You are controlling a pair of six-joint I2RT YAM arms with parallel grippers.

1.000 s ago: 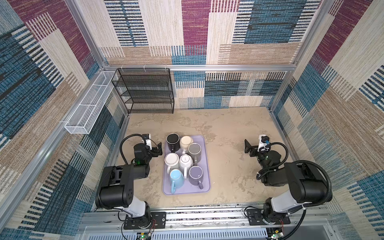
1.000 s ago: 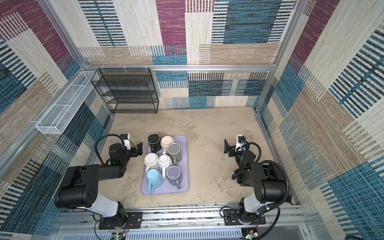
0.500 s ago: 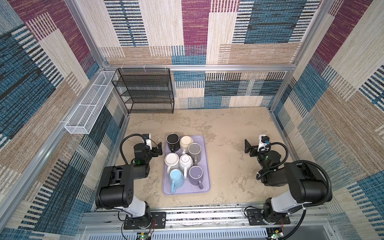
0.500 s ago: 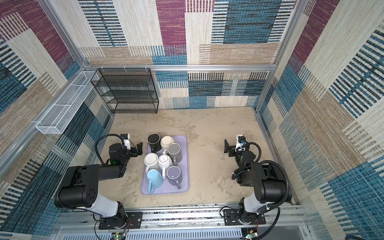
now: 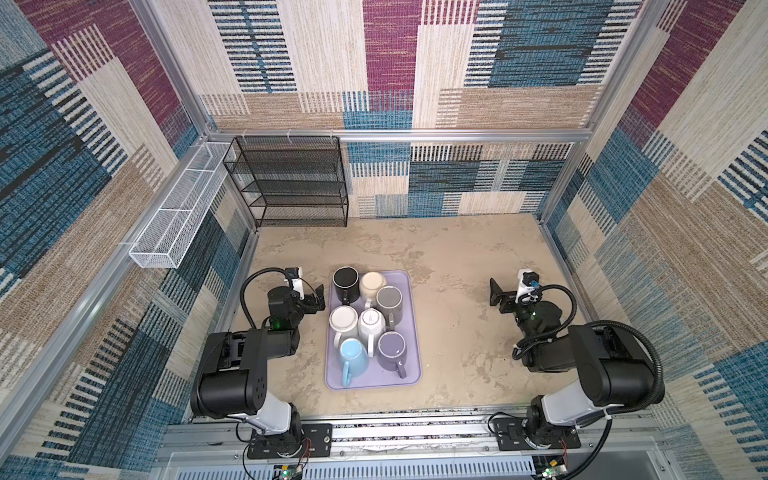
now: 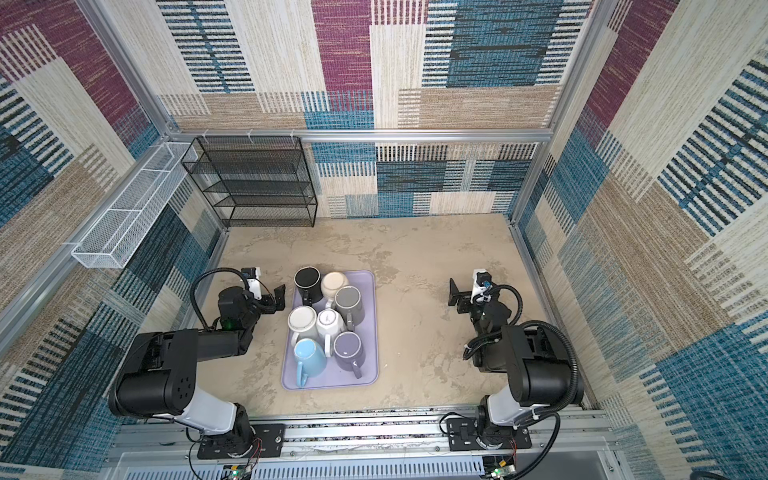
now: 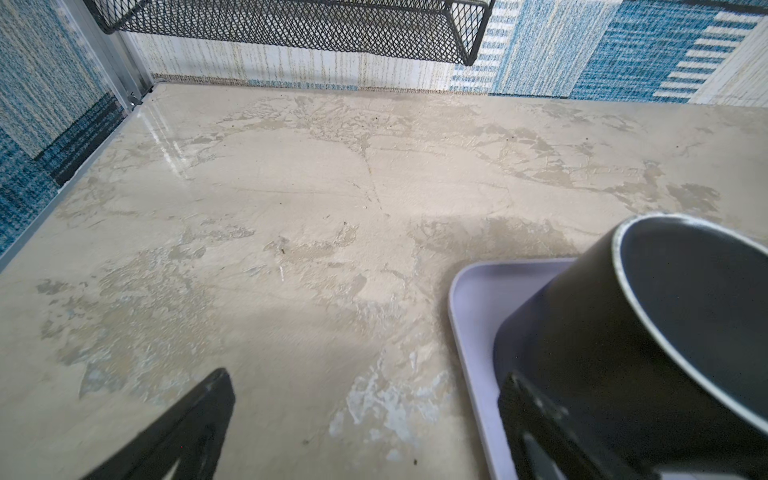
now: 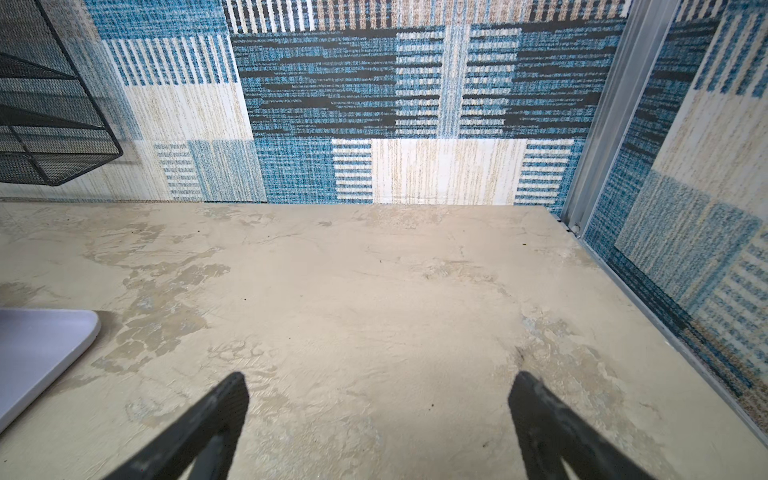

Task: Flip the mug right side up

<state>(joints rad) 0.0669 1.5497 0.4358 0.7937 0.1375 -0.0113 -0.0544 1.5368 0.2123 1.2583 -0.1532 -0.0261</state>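
Note:
A lilac tray (image 5: 411,370) (image 6: 370,370) holds several mugs standing close together, all apparently bottom up: black (image 5: 345,282), cream (image 5: 372,284), grey (image 5: 389,301), two white (image 5: 343,322), light blue (image 5: 353,353) and purple (image 5: 392,351). My left gripper (image 5: 311,296) (image 6: 272,301) rests low just left of the tray's far corner, open and empty. In the left wrist view its gripper (image 7: 365,384) spans bare tabletop, one finger in front of the black mug (image 7: 602,332). My right gripper (image 5: 505,295) (image 8: 380,385) is open over bare table, well right of the tray.
A black mesh shelf rack (image 5: 291,183) hangs on the back wall at the left. A white wire basket (image 5: 178,208) hangs on the left wall. Patterned walls enclose the beige tabletop (image 5: 457,257) on three sides. The tray corner (image 8: 41,345) shows in the right wrist view.

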